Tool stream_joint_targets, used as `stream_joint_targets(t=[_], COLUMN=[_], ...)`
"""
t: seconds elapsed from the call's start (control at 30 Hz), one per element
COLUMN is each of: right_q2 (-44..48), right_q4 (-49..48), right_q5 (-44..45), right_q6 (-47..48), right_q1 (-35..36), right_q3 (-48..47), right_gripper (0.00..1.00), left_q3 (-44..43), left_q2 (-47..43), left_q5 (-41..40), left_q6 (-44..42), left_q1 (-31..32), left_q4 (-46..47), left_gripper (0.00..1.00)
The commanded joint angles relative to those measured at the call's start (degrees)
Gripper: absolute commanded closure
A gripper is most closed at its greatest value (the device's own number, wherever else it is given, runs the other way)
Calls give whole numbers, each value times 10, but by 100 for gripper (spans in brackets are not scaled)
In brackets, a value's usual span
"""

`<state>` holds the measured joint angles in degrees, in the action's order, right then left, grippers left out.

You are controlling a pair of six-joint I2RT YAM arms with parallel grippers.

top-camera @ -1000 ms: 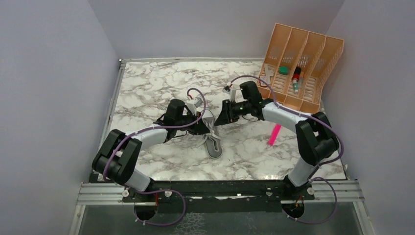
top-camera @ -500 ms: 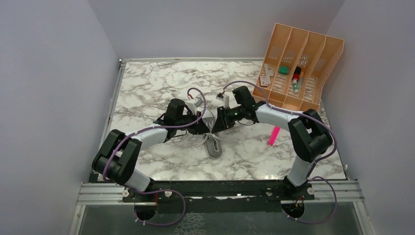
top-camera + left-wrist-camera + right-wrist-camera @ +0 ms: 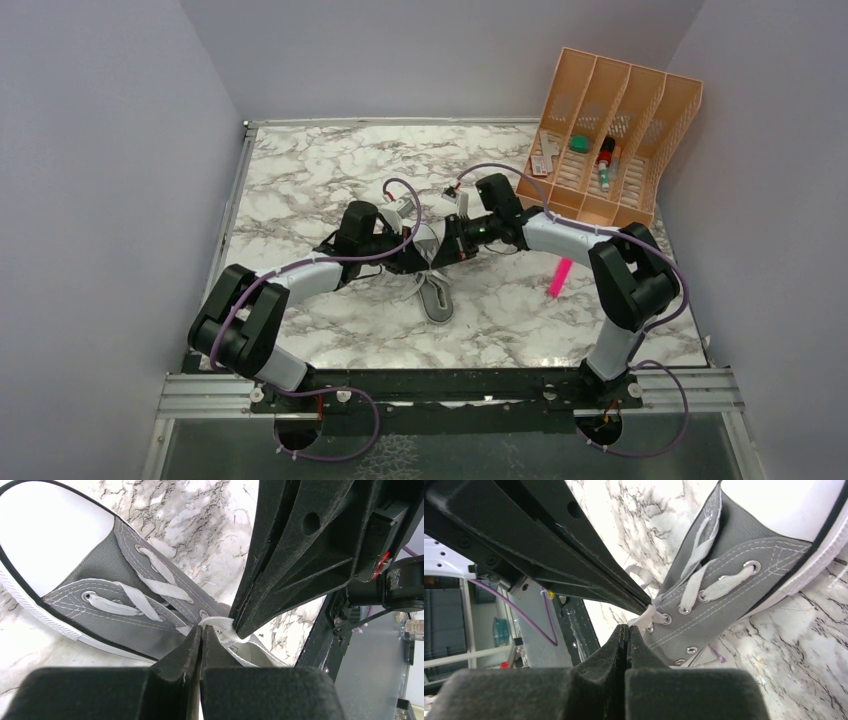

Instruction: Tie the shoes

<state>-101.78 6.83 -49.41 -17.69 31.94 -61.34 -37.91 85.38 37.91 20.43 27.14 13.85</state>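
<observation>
Fingers [image 3: 176, 659] clamped flat on white laces [image 3: 145, 607] — left gripper [image 3: 201, 632], right gripper [image 3: 626, 629], grey canvas sneaker [image 3: 97, 565]

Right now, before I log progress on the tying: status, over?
Left gripper shut on lace. Right gripper shut on lace, tips meeting. Shoe: no bow visible. Pink marker lies apart.

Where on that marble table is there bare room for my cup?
The far-left marble, between back wall and left arm, is bare; so is the strip between sneaker and near rail. Mid-table, where right arm meets left, and the rack corner are crowded.
</observation>
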Motion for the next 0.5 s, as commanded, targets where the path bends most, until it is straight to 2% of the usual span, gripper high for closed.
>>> stream_joint_targets(t=[0.0,0.27,0.4,0.47], right_q2=[13,15,19,22], right_q4=[-69,-196,-198,-191], right_q5=[-43,-26,-2,5], right_q6=[-49,-155,-160,-157], right_q1=[10,28,38,37], right_q3=[1,50,51,52], right_gripper=[99,99,99,95], left_q3=[-2,5,24,36], left_q2=[-7,11,10,8], left_q5=[2,21,29,33], left_q6=[4,38,47,52], left_q1=[6,9,11,11], left_q4=[21,67,88,106], left_gripper=[100,100,100,100])
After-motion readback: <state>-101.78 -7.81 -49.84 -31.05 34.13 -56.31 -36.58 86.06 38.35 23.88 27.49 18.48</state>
